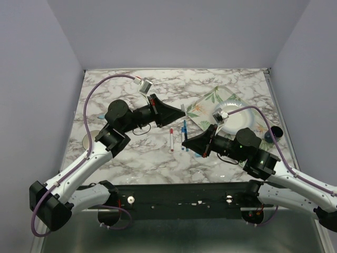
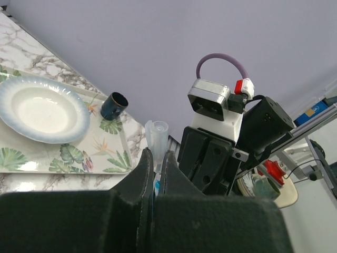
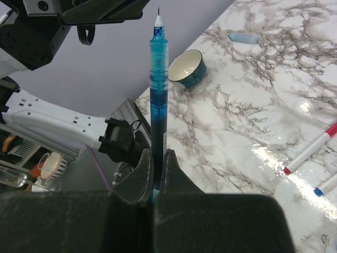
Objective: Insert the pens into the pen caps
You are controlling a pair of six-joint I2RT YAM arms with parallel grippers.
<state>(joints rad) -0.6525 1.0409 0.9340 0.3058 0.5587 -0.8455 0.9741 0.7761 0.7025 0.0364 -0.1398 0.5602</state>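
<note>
Clamping a translucent pen cap (image 2: pixel 157 134) between the left fingers (image 2: pixel 141 176), shut tight on its lower part, with the open end standing clear above the fingertips. Pinching a blue-barrelled pen (image 3: pixel 159 79) between the right fingers (image 3: pixel 139 176), likewise closed hard on the barrel, with the fine tip bare and well beyond the fingertips. Holding both above the marble table (image 1: pixel 142 155), with the two sets of fingers facing each other, cap and pen tip near but apart.

Right of the right fingers, down on the table, can see a white pen with a red end (image 3: pixel 308 154) and a white pen with a blue end (image 3: pixel 326 184), lying flat, side by side, not touching. Ahead and slightly right of the same fingers, can see a teal bowl (image 3: pixel 187 68) upright, and farther off a light blue pen cap (image 3: pixel 243 37) on its side.

Left of the left fingers, can see a floral tray (image 2: pixel 105 153) bearing a white plate with a blue rim (image 2: pixel 79 118), and a dark blue cup (image 2: pixel 114 105) upright by the tray's far edge. Cannot tell whether cup and tray touch.
</note>
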